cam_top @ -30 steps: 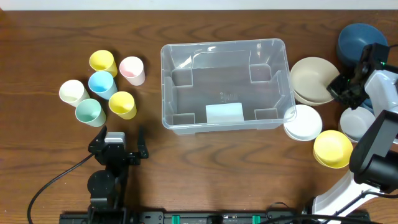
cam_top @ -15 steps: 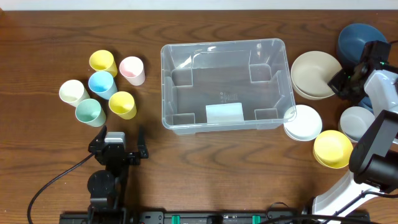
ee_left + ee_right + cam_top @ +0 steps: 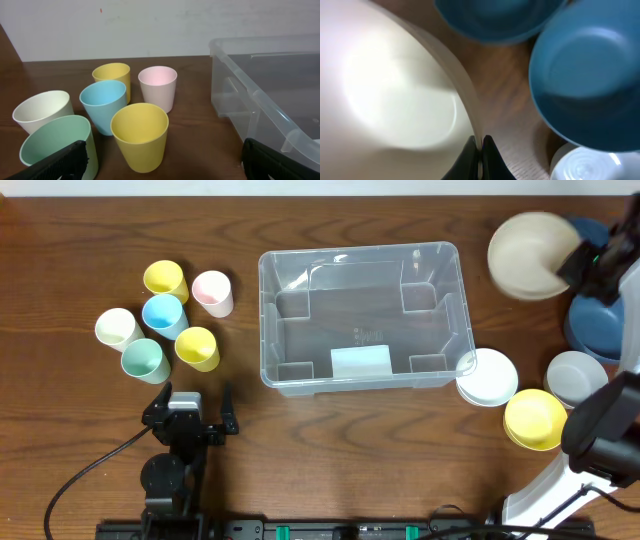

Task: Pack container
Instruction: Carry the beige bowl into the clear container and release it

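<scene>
One container (image 3: 365, 317) — mouth up — long axis running left-right.

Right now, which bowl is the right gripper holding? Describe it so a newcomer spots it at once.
Start at the clear container mid-table, then look to the bowls on its right. Farthest back, the right gripper pinches the rim of the beige bowl. It alone is beige; its neighbours are two blue bowls, two white bowls and a yellow bowl.
</scene>
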